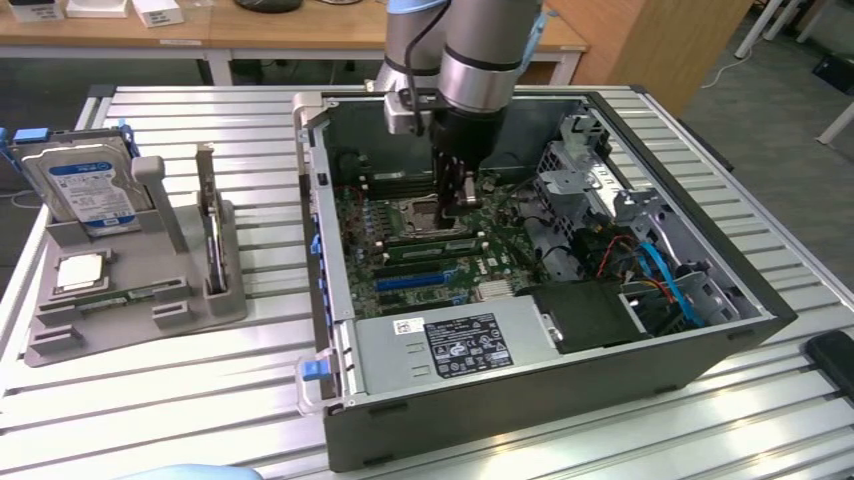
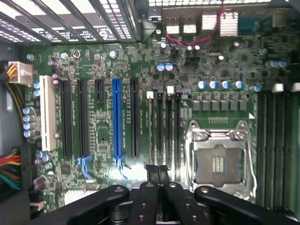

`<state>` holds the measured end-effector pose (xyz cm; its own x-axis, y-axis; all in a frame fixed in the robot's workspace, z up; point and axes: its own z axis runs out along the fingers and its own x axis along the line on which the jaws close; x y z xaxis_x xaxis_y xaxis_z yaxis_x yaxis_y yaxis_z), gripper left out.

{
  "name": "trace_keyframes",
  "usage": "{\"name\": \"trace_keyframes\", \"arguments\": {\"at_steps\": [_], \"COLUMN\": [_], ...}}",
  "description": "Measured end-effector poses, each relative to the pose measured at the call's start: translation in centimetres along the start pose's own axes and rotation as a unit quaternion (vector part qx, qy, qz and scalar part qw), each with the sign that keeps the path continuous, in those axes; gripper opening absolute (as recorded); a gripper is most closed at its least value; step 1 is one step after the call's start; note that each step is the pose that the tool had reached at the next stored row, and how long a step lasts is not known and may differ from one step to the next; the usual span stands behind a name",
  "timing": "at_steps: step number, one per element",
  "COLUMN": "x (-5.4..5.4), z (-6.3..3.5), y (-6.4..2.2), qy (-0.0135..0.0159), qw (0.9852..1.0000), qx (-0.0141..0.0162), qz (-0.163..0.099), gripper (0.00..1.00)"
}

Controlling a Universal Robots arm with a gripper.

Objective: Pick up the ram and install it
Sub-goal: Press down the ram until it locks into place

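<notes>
The ram [image 1: 130, 296], a narrow green stick, lies in the grey holder [image 1: 200, 300] on the table at the exterior view's left, in front of the square silver processor chip [image 1: 80, 272]. My gripper [image 1: 462, 192] is far from it, lowered inside the open computer case [image 1: 534, 390] just above the motherboard [image 2: 103, 140]. In the wrist view my gripper [image 2: 158, 169] has its dark fingertips [image 2: 152, 172] pressed together with nothing visible between them. They hover over the memory slots [image 2: 168, 126], beside the empty processor socket [image 2: 218, 161].
A silver hard drive [image 1: 91, 190] with a blue-white label stands upright at the back of the holder. Inside the case, a power supply [image 1: 454, 350], drive cage [image 1: 594, 180] and cables [image 1: 661, 280] crowd the exterior view's right. Expansion slots [image 2: 117, 117] line the board.
</notes>
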<state>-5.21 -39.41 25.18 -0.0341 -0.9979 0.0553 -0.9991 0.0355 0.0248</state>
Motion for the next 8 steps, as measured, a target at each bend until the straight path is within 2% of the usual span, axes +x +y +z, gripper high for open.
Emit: {"name": "trace_keyframes", "arguments": {"at_steps": [2,8], "x": [0.0,0.1], "z": [-0.38,-1.66], "y": [-0.32,-0.92], "qy": [-0.0028,-0.0059], "qw": [1.0000,0.9998], "qx": [-0.0039,-0.0200], "qz": [0.000,-0.001], "gripper": [0.10,0.10]}}
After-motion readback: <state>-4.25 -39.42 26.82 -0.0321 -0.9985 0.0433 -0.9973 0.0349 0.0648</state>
